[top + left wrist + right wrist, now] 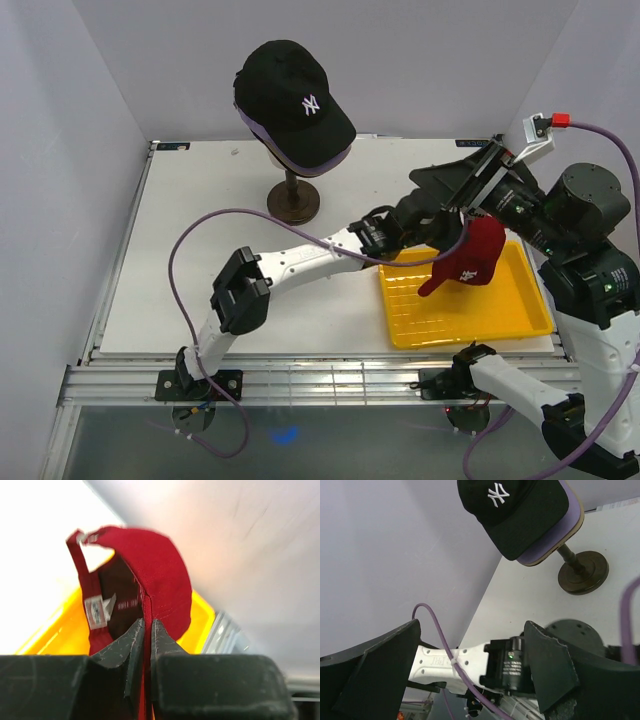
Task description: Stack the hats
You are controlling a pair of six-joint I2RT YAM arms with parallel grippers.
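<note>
- The left gripper [147, 630] is closed tight on the red LA cap [470, 260]. Its two fingers pinch the red fabric along a seam of the crown.
- The red cap hangs in the air from this grip, above the far part of the yellow tray [520, 325]. Its brim is the lowest part.
- The tray lies on the table [200, 250] at the near right corner.
- The right gripper [471, 630] has its jaws spread wide and nothing is between them. It is near the right edge, just beyond the red cap.
- The black NY cap [293, 100] sits on top of the pile on the dark stand [293, 200], near the middle of the far edge.
- The brim of the lavender cap [560, 530] shows directly under the black brim.
</note>
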